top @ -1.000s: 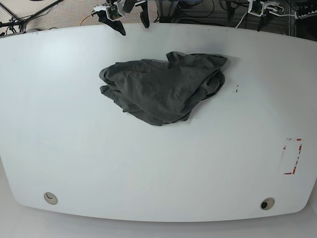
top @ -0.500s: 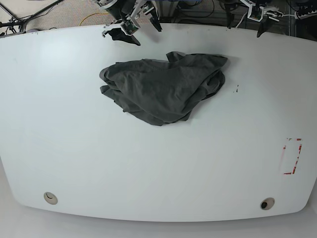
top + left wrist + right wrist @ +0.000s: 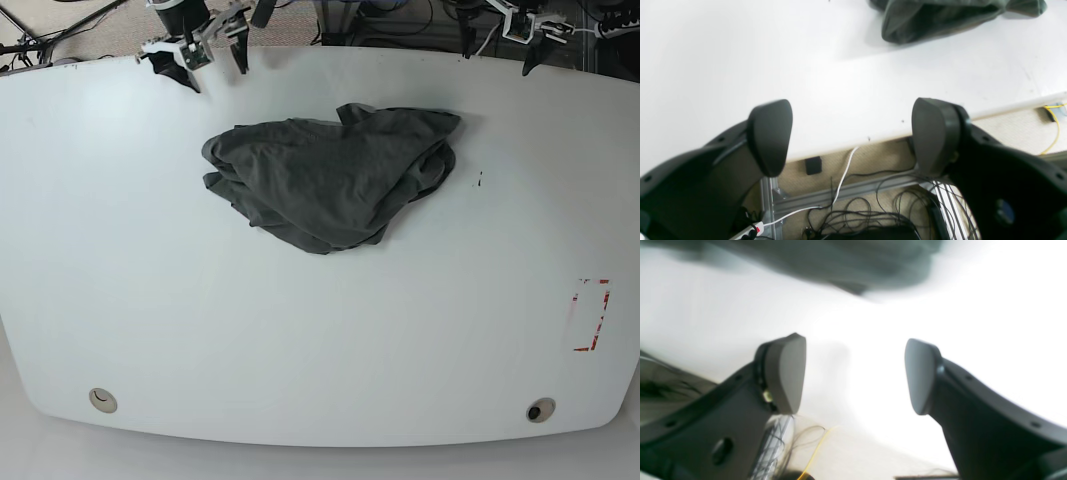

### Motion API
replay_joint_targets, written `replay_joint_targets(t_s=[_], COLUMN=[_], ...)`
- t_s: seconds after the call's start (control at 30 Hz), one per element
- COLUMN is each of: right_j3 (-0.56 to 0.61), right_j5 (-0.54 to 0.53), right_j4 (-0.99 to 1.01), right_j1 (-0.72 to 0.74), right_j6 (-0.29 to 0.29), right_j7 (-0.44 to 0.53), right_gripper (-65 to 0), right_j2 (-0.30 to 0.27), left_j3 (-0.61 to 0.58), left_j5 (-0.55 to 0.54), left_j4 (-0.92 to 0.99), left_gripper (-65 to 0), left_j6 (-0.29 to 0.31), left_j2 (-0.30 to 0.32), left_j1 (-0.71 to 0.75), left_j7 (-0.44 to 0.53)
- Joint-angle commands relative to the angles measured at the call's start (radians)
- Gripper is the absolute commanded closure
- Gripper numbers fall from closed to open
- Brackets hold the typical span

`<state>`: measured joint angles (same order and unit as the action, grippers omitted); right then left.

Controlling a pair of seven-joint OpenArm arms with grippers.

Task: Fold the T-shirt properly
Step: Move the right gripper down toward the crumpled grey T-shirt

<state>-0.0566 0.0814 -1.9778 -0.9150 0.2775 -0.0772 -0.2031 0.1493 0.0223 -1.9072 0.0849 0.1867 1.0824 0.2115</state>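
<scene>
The T-shirt (image 3: 330, 180) is a dark charcoal-grey heap, crumpled in the far middle of the white table (image 3: 300, 340). My right gripper (image 3: 215, 72) hovers over the far edge, left of the shirt, open and empty. In the right wrist view this gripper (image 3: 853, 373) has its jaws wide apart, and the shirt (image 3: 840, 263) is a blur at the top. My left gripper (image 3: 497, 60) is at the far edge, right of the shirt. The left wrist view shows it (image 3: 851, 136) open and empty over the table edge, with the shirt (image 3: 940, 16) ahead.
A red rectangle mark (image 3: 590, 315) is at the table's right side. Two round holes (image 3: 102, 400) (image 3: 540, 410) sit near the front edge. A small black mark (image 3: 479, 180) lies right of the shirt. Cables (image 3: 853, 213) hang behind the far edge.
My right gripper has swung left along the far edge, away from the shirt. The left gripper has barely moved. The shirt lies as before.
</scene>
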Motion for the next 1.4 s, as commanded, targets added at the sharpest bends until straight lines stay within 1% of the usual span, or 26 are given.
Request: replay_joint_targets(t_s=[0.0, 0.1, 0.17, 0.23, 0.4, 0.57, 0.7, 1.03, 1.17, 1.27, 1.33, 1.37], right_j3=[0.027, 0.025, 0.018, -0.005, -0.075, -0.133, -0.148, -0.141, -0.093, -0.052, 0.001, 0.021], right_j5=[-0.010, -0.009, -0.015, -0.019, -0.012, -0.018, -0.018, -0.018, -0.009, -0.009, -0.007, -0.007], right_j4=[-0.019, -0.018, -0.008, -0.012, -0.015, -0.013, -0.015, -0.015, -0.015, -0.012, -0.012, -0.012], right_j1=[-0.066, -0.082, -0.108, -0.111, -0.080, -0.077, -0.069, -0.045, -0.019, 0.021, 0.050, 0.061], right_j6=[0.042, 0.042, 0.042, 0.042, 0.049, 0.049, 0.049, 0.050, 0.050, 0.059, 0.095, 0.099], right_j7=[0.069, 0.069, 0.072, 0.073, 0.070, 0.070, 0.070, 0.069, 0.069, 0.069, 0.069, 0.069], right_gripper=[-43.8, -43.8, -43.6, -43.6, -43.6, -43.6, -43.6, -43.6, -43.6, -43.6, -43.6, -43.6], right_j2=[0.020, 0.037, 0.044, 0.043, 0.066, 0.061, 0.061, 0.066, 0.058, 0.029, -0.005, -0.017], left_j3=[0.000, -0.001, -0.001, -0.001, -0.001, 0.000, 0.000, 0.000, 0.000, 0.000, 0.000, 0.000], left_j5=[-0.002, -0.002, -0.003, -0.003, -0.002, -0.002, -0.002, -0.002, -0.002, -0.002, -0.002, -0.002], left_j4=[-0.013, -0.013, -0.001, 0.010, 0.021, 0.022, 0.022, 0.021, 0.021, 0.021, 0.021, 0.021], left_gripper=[-52.5, -52.5, -52.5, -52.5, -52.5, -52.5, -52.5, -52.5, -52.5, -52.5, -52.5, -52.5], left_j6=[-0.004, -0.003, -0.003, -0.003, -0.003, -0.003, -0.003, -0.003, -0.003, -0.003, -0.003, -0.003], left_j2=[-0.003, -0.003, -0.011, -0.016, -0.017, -0.016, -0.016, -0.016, -0.016, -0.016, -0.016, -0.016], left_j1=[0.011, -0.006, 0.012, 0.014, -0.020, -0.026, -0.028, -0.029, -0.029, -0.029, -0.029, -0.029], left_j7=[0.029, 0.029, 0.029, 0.029, 0.029, 0.029, 0.029, 0.029, 0.029, 0.029, 0.029, 0.029])
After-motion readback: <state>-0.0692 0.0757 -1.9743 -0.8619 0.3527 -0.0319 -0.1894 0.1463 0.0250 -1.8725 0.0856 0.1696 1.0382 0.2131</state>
